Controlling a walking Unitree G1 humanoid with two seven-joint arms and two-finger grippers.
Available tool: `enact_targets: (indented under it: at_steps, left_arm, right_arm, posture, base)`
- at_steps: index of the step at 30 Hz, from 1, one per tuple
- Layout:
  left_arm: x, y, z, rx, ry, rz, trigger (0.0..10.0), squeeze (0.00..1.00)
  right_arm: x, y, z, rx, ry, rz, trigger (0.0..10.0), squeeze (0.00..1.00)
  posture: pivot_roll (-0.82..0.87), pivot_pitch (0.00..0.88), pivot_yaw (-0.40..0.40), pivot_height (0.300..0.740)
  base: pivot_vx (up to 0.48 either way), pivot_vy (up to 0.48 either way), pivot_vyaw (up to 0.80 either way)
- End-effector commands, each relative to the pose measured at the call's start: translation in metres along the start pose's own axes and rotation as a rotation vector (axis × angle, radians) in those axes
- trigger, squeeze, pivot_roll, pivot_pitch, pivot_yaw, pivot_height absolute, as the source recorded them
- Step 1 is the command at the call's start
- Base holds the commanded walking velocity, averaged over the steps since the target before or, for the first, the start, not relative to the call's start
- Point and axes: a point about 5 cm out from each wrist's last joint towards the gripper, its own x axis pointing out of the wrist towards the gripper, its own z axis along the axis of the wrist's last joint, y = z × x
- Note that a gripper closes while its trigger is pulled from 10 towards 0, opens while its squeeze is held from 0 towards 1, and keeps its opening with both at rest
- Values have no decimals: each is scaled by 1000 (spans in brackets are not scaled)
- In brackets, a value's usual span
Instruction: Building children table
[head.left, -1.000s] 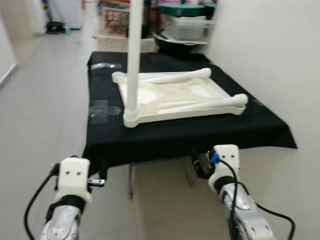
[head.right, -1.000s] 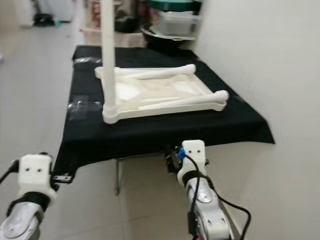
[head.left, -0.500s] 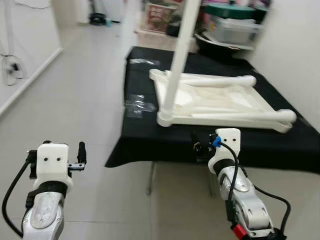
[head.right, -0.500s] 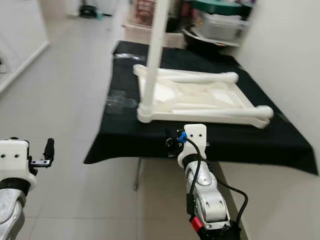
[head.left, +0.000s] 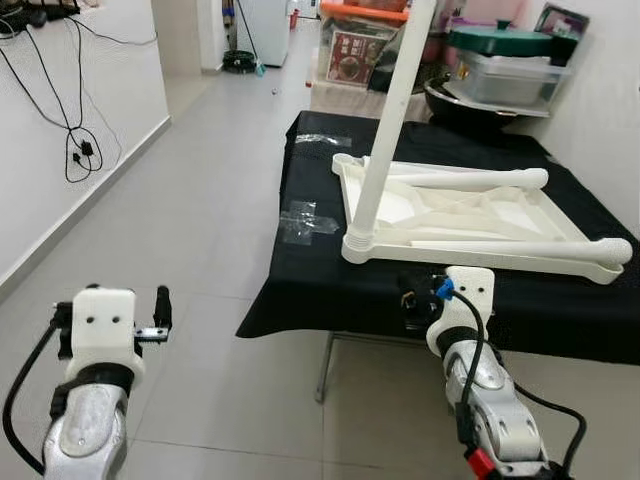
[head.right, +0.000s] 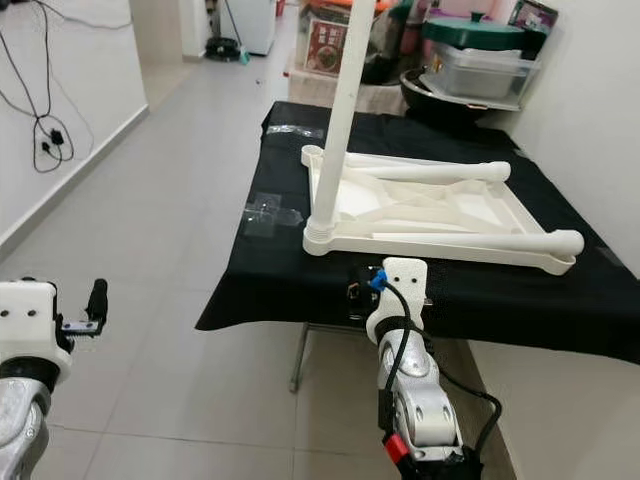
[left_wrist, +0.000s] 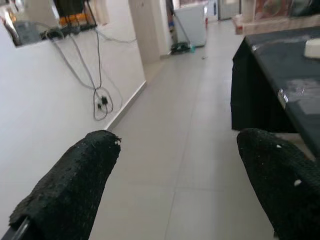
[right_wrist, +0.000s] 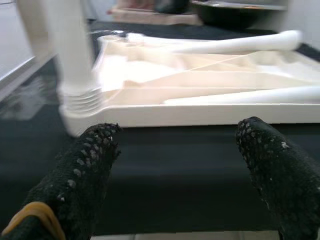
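On the black-draped work table (head.left: 330, 300) at the right of the scene lies 1 white children's table top (head.left: 470, 210), upside down, its underside ribs facing up. 1 white leg (head.left: 385, 130) stands upright in the near-left corner socket of that top. 2 more white legs lie flat on the frame: 1 along the far edge (head.left: 470, 180) and 1 along the near edge (head.left: 520, 248). Clear plastic wrap (head.left: 305, 218) lies on the cloth to the left of the top, and another clear piece (head.left: 322, 141) sits farther back near the far-left corner of the cloth.

Just before the near edge of the cloth, the right gripper (right_wrist: 175, 165) hangs below the upright leg's socket, its 2 black fingers (right_wrist: 85, 170) spread apart with nothing between them. At the near left, over bare floor tiles (head.left: 200, 230) and well apart from the work table, the left gripper (left_wrist: 185, 185) is held level, its 2 fingers (left_wrist: 75, 185) likewise spread wide and empty.

Beyond the far end of the work table stand a green-lidded container (head.left: 505, 45), a dark wok-like pan (head.left: 470, 100) and a printed box (head.left: 355, 55). Black cables (head.left: 75, 130) hang down the left wall.
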Motion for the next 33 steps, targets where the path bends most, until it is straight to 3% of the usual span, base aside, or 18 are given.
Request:
enact_targets:
  at_steps: [1, 4, 8, 23, 28, 33]
  left_arm:
    - [7, 17, -2, 21, 8, 75, 10000, 0]
    - [13, 32, 3, 50, -12, 141, 10000, 0]
    - [17, 39, 5, 71, -25, 154, 10000, 0]
    - [22, 36, 0, 111, -22, 92, 10000, 0]
    - [24, 36, 1, 104, -25, 90, 10000, 0]
    - [25, 38, 1, 96, -25, 90, 10000, 0]
  right_arm:
    - [7, -8, 5, 1, -21, -43, 10000, 0]
    - [13, -13, 11, -8, -39, -66, 10000, 0]
    - [18, -18, 16, -7, -58, -88, 10000, 0]
    - [36, -46, 43, -10, -146, -197, 10000, 0]
    - [35, -46, 41, 5, -139, -233, 10000, 0]
    - [34, -57, 34, 21, -111, -328, 10000, 0]
  posture:
    - [121, 5, -132, 740]
    - [124, 5, -133, 740]
    - [124, 2, -133, 740]
    - [124, 1, -129, 740]
    - [131, 4, -129, 740]
    - [132, 2, -121, 740]
  base:
    - [0, 0, 0]
    - [0, 0, 0]
    - [0, 0, 0]
    - [240, 0, 0]
    - [329, 0, 0]
    - [249, 0, 0]
